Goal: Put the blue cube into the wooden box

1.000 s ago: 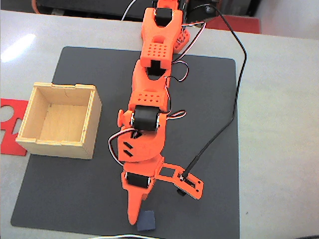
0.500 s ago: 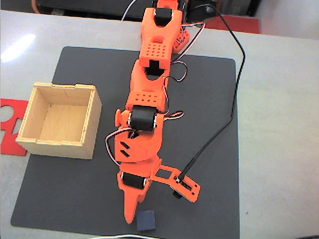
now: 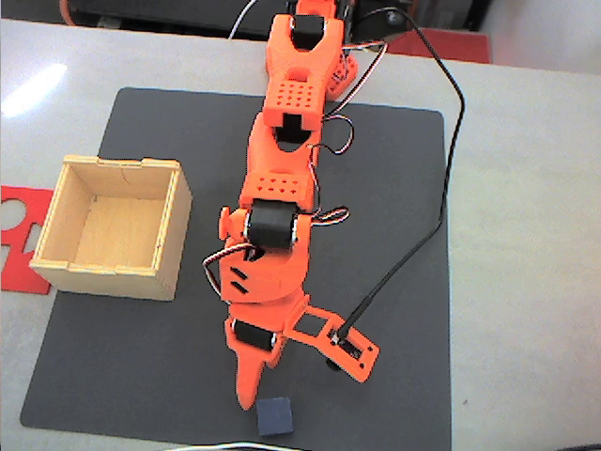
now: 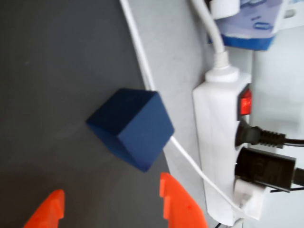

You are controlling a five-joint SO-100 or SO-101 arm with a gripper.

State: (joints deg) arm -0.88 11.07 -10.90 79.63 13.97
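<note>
Pale grey tabletop (image 3: 526,235) under everything, with a dark mat (image 3: 113,376) laid across the middle as the working patch. Running down from the top centre of the fixed view, the orange arm (image 3: 282,188), stretched nearly full length toward the bottom edge, likely because the target sits at the far limit of reach. At middle left, the wooden box (image 3: 174,240), open-topped and empty, partly over a red cut-out sheet (image 3: 19,211); well apart from the arm, with bare mat between for a carry across. Along the right of the wrist view, a white power strip (image 4: 218,156) with a thin white cable (image 4: 137,52) passing right beside the cube, tight room on that side. At bottom centre of the fixed view, close to the mat's lower edge, the blue cube (image 3: 274,415) (image 4: 130,127), resting on the mat, turned corner-on to the pincer (image 4: 109,209). Pincer spread wide, empty, tips short of the cube; looks lined up to straddle it.
</note>
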